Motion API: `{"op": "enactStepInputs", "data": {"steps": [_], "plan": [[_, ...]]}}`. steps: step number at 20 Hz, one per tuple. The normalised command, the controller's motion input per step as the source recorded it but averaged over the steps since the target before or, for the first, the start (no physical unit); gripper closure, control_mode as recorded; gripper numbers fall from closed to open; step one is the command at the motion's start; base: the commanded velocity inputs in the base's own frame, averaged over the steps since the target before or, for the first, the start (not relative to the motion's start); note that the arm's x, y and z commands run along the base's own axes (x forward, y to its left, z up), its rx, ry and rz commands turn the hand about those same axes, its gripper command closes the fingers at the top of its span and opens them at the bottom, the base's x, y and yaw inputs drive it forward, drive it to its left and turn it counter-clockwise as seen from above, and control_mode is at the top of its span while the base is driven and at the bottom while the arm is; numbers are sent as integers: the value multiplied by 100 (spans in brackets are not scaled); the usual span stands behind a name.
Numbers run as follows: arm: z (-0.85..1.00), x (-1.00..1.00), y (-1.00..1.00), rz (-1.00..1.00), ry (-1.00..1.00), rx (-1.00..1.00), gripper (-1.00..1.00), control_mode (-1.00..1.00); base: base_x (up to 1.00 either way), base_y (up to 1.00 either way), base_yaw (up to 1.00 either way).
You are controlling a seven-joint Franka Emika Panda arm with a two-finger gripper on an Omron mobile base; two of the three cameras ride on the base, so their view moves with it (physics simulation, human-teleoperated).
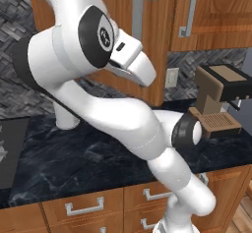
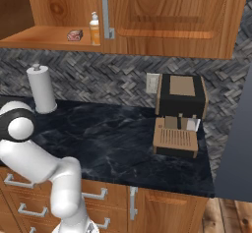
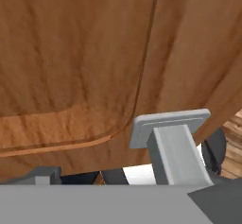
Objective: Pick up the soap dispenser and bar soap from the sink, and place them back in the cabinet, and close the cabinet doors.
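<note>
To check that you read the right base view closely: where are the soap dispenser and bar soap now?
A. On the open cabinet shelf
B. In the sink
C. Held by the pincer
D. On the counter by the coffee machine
A: the soap dispenser and the bar soap stand side by side on the cabinet shelf.

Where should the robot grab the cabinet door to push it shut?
Probably the long silver bar handle on the cabinet door. It stands off the wood on a mount, so the open gripper can likely come at it head-on from the door's front and put one finger on each side of the bar.
</note>
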Motion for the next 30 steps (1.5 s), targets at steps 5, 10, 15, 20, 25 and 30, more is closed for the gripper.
{"op": "enactStepInputs", "data": {"steps": [5, 10, 15, 20, 25, 30], "plan": [[-12, 64, -30, 7, -4, 0, -100, -100, 0, 0, 0], [-14, 59, -30, 8, -10, 0, -100, -100, 0, 0, 0], [-10, 50, -31, 9, -22, 0, -100, -100, 0, 0, 0], [-10, 43, -33, 13, -39, 0, -100, -100, 0, 0, 0], [-12, 54, -30, 18, -47, 0, -100, -100, 0, 0, 0], [-15, 62, -36, 20, -57, 2, -100, -100, 0, 0, 0]]}}
